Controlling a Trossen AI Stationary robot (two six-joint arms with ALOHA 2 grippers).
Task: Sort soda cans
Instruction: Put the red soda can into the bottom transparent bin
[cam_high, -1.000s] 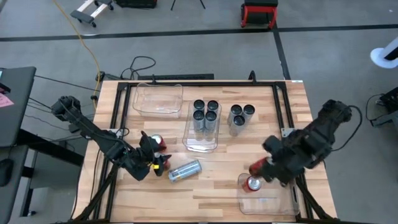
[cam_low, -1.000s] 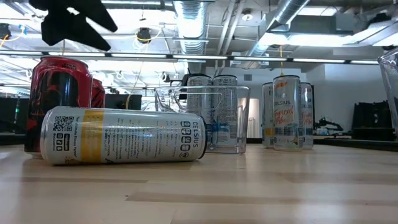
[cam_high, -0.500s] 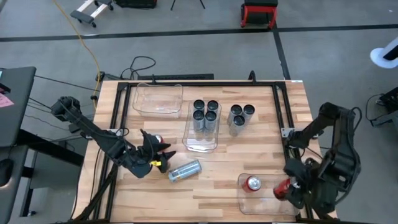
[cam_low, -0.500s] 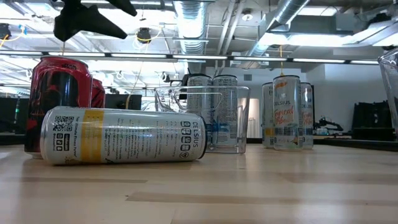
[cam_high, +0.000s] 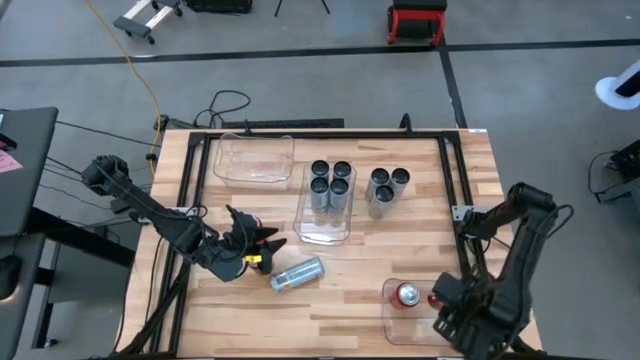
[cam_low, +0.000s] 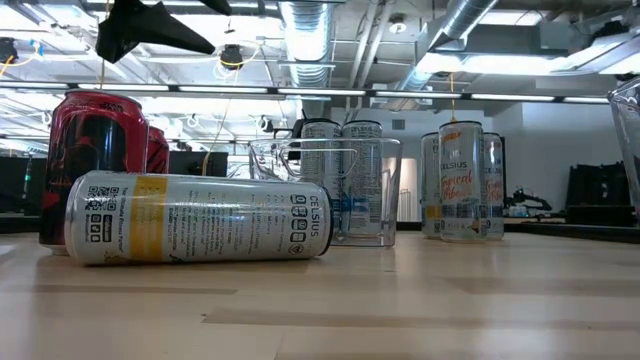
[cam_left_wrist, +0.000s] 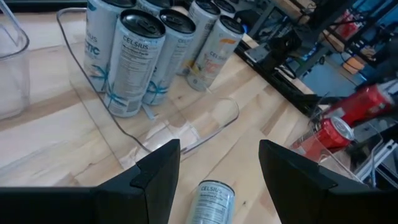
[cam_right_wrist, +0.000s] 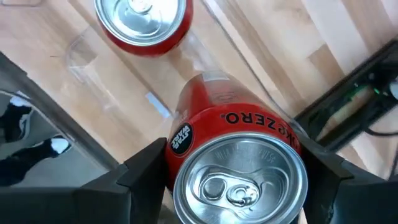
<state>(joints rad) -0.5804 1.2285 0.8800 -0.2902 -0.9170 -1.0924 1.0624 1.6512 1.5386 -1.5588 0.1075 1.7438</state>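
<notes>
My right gripper (cam_right_wrist: 239, 180) is shut on a red soda can (cam_high: 436, 299) over the clear bin (cam_high: 415, 327) at the table's near right. A second red can (cam_right_wrist: 142, 22) stands upright in that bin. My left gripper (cam_left_wrist: 217, 168) hangs open above the table's left half and touches nothing. Just beyond it a silver can (cam_high: 297, 273) lies on its side on the wood. Red cans (cam_low: 95, 150) stand upright behind that lying can. Several silver-white cans with dark tops (cam_high: 330, 185) stand in the middle bin (cam_high: 322, 232). My right gripper pinches the red can between its two fingers, on opposite sides of its wall (cam_right_wrist: 180, 143) just below the silver top. The fingers come from above and point down. The can hangs upright, lifted clear, higher than the can standing in the bin.
An unfilled clear bin (cam_high: 255, 160) sits at the far left. Several silver-grey cans (cam_high: 388, 187) stand together on the wood, right of the middle bin. A black frame rail (cam_high: 455, 180) runs along the table's edges. Bare wood lies between the lying can and the near-right bin.
My right gripper has carried the red can toward the table's near edge and down, from the bin's far side to a place over the bin beside the standing red can. My left gripper has risen a little and tipped upward, staying open.
</notes>
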